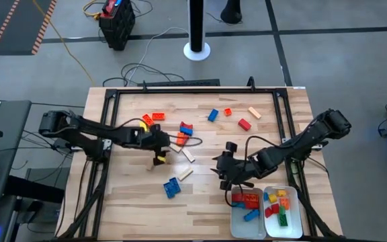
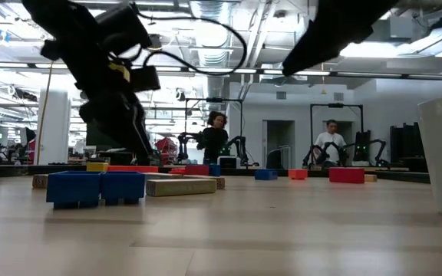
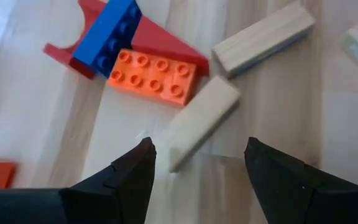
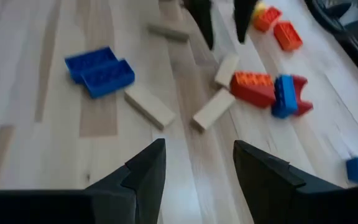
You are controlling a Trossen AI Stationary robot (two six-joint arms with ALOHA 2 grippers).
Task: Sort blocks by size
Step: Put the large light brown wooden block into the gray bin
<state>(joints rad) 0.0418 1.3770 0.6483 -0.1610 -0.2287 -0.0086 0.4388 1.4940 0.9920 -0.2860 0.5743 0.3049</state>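
Blocks lie scattered on the wooden table: a red, blue and orange cluster (image 1: 184, 130), tan blocks (image 1: 188, 155), two blue bricks (image 1: 172, 187), and more at the far side (image 1: 244, 124). My left gripper (image 1: 164, 144) is open and empty, pointing down over a tan block (image 3: 201, 121) that lies flat between and ahead of its fingers; the orange brick (image 3: 154, 70) lies beyond. My right gripper (image 1: 222, 168) is open and empty near the trays, its fingers (image 4: 197, 165) facing the blue bricks (image 4: 101, 70) and tan blocks (image 4: 149, 106).
Two white trays stand at the near right: one (image 1: 236, 222) holds red, orange and blue bricks, the other (image 1: 294, 225) several small coloured ones. A dark frame (image 1: 180, 91) runs around the table. People stand far off in the room (image 2: 213, 138).
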